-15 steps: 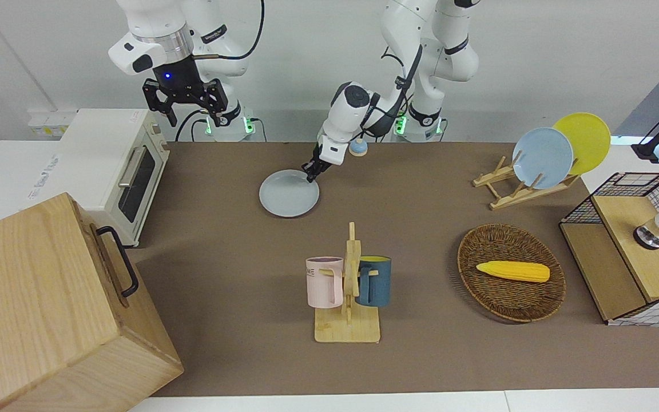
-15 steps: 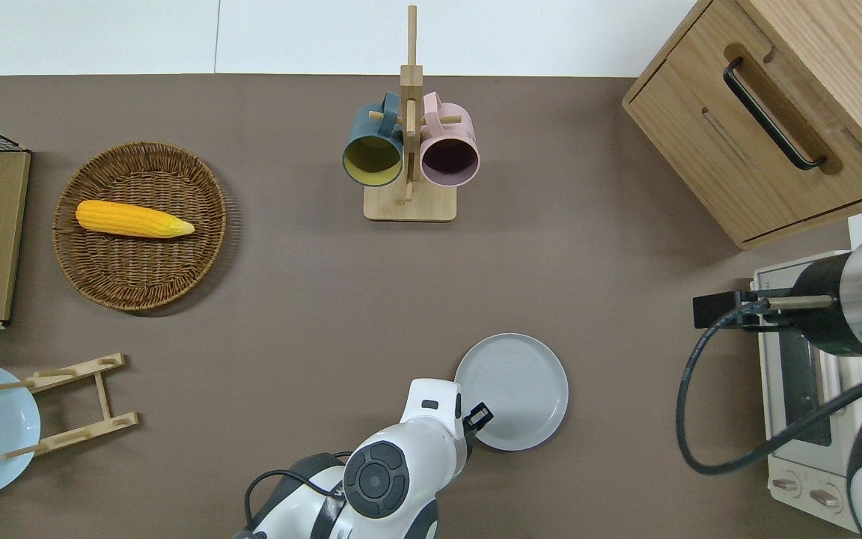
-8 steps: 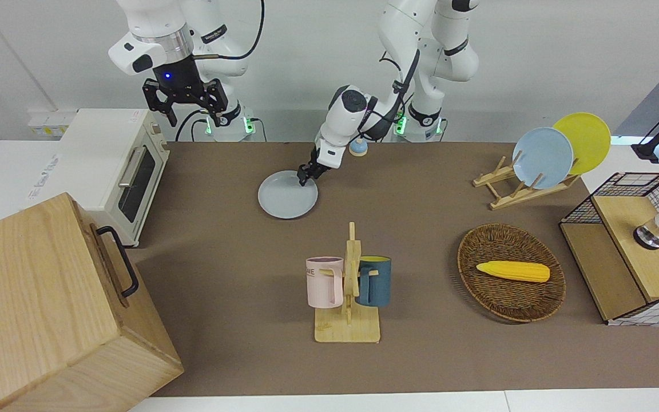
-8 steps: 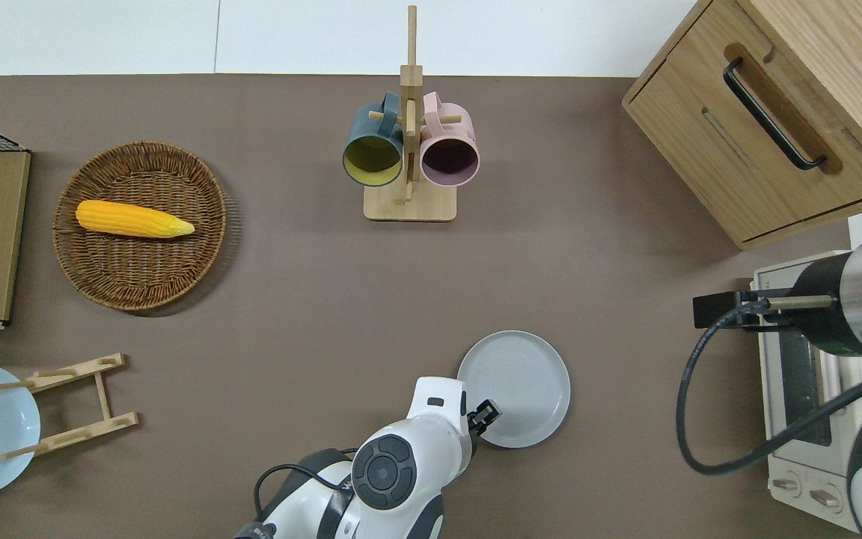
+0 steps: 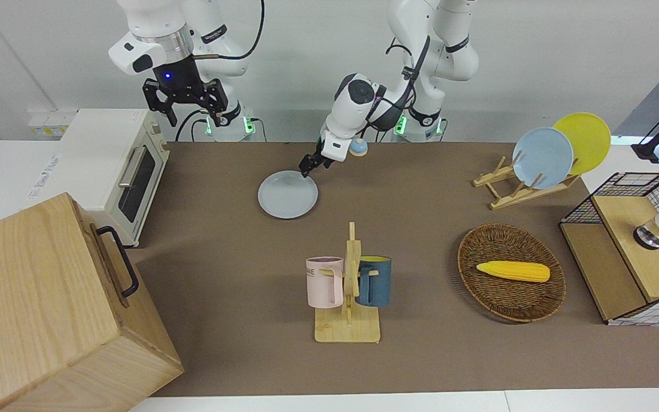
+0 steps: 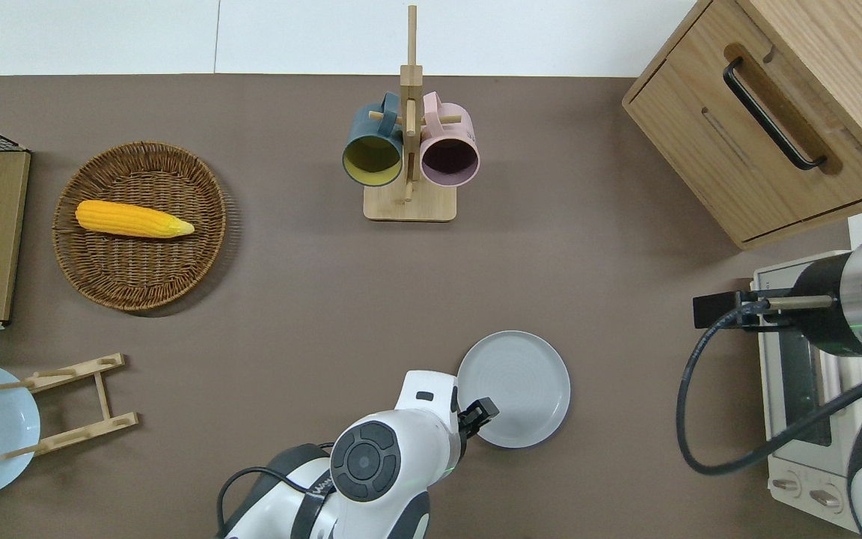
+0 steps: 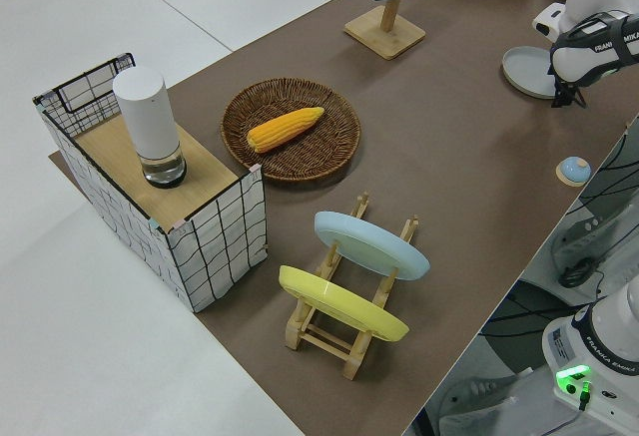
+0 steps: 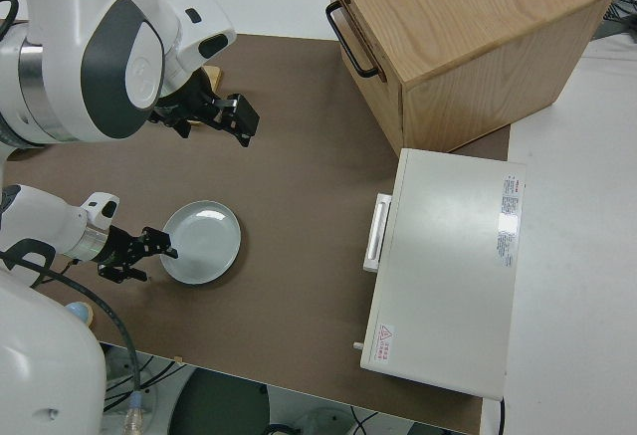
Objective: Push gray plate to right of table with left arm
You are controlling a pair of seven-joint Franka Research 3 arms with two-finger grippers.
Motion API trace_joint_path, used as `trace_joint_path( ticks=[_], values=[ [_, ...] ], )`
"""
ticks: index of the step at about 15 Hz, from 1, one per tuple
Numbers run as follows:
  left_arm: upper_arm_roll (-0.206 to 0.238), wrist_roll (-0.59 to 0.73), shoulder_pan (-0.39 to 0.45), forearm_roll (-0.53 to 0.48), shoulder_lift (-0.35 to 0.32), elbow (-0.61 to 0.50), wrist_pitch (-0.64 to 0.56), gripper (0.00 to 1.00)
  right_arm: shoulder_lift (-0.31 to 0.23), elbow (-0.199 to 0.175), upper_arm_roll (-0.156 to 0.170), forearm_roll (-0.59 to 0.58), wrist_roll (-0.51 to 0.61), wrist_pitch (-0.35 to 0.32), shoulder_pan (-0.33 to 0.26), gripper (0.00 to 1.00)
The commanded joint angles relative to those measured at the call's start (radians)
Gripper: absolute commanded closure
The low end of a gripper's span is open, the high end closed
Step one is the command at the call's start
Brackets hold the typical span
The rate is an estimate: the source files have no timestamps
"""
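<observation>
The gray plate (image 6: 515, 389) lies flat on the brown table (image 6: 296, 299), near the robots' edge, with the left gripper (image 6: 480, 414) over its rim; its fingers are open. Farther out stands a mug rack (image 6: 410, 142); a toaster oven (image 5: 115, 169) and wooden cabinet (image 5: 49, 303) stand at the right arm's end. The right arm is parked, fingers spread
</observation>
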Motion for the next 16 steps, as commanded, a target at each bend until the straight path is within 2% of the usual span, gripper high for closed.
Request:
trace_joint_path(
  ticks=[1,4,7,11,13,16],
  values=[
    [0.064,0.139,0.035,-0.004,-0.046,0.018,-0.146,0.01,-0.027,-0.027,0.016,0.022,0.010,0.000,-0.029,0.005],
    [0.160,0.297,0.081,0.037,-0.054,0.114,-0.360,0.01,-0.027,-0.027,0.016,0.022,0.010,0.000,-0.029,0.005],
    [0.242,0.388,0.109,0.129,-0.055,0.205,-0.535,0.01,-0.027,-0.027,0.016,0.022,0.010,0.000,-0.029,0.005],
    [0.246,0.578,0.245,0.230,-0.078,0.266,-0.696,0.01,-0.027,-0.027,0.016,0.022,0.010,0.000,-0.029,0.005],
    [0.248,0.687,0.308,0.282,-0.086,0.280,-0.729,0.01,-0.027,-0.027,0.016,0.022,0.010,0.000,-0.029,0.005],
    [0.282,0.787,0.357,0.355,-0.094,0.312,-0.732,0.01,-0.027,-0.027,0.016,0.022,0.010,0.000,-0.029,0.005]
  ],
)
